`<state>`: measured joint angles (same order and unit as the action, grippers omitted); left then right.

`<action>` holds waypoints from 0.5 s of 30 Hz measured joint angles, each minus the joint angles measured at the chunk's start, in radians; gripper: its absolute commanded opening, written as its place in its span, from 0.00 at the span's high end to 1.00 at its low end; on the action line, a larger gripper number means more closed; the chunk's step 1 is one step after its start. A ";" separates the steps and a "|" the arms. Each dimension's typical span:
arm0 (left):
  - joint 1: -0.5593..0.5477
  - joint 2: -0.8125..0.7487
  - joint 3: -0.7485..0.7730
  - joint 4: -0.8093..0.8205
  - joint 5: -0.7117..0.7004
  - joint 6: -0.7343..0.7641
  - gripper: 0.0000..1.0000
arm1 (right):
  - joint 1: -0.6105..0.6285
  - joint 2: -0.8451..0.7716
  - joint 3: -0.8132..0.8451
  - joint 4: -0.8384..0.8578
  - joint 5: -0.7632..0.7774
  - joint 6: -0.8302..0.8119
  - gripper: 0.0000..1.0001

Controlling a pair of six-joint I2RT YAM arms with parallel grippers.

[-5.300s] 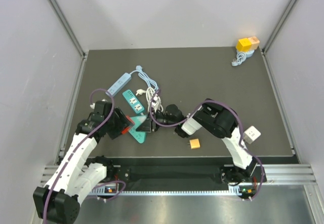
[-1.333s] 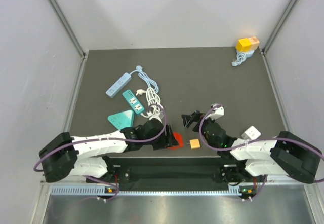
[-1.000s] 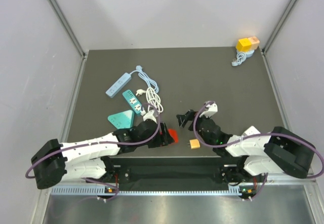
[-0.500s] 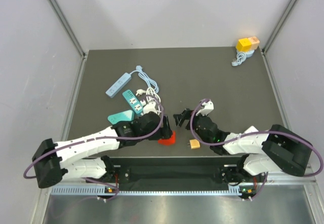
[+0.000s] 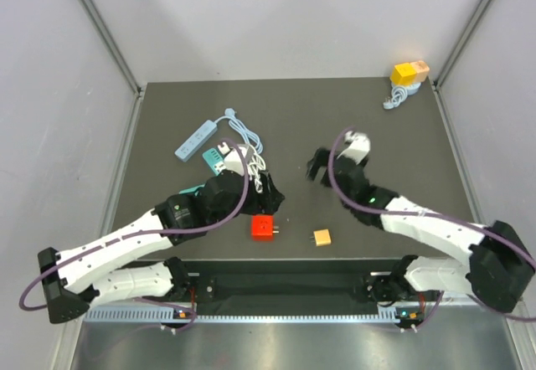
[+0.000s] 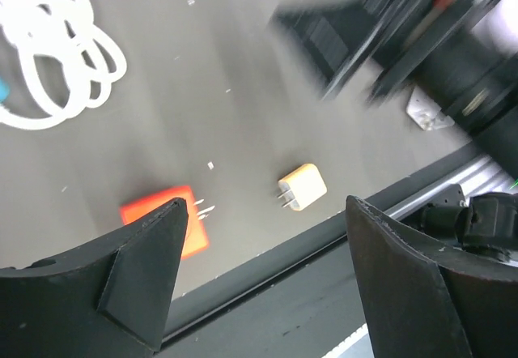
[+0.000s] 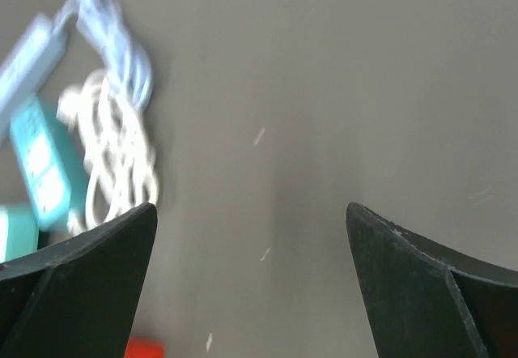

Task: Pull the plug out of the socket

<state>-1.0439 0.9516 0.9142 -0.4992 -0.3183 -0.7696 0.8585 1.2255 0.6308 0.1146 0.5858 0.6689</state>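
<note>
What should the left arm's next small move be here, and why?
Probably lift the left gripper up and back from the red square plug: its fingers stand open and empty, and the plug lies loose on the dark table beside the small orange-yellow plug, joined to no socket.

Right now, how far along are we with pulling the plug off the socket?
Done, it seems: the red plug lies loose on the table, prongs bare, apart from the teal power strip. In hand: nothing; left gripper and right gripper are open and empty. Left: probably little, but the left arm hides most of that strip, so other plugs there cannot be ruled out.
</note>
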 measured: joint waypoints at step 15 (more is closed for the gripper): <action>0.122 0.343 0.160 0.439 0.071 0.316 0.20 | -0.771 0.230 0.434 -0.269 -0.228 -0.145 0.02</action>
<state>-0.9218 1.2942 1.0740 -0.0605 -0.2470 -0.4534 0.0872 1.4551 1.0649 -0.1539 0.3576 0.5243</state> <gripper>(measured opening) 0.808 0.983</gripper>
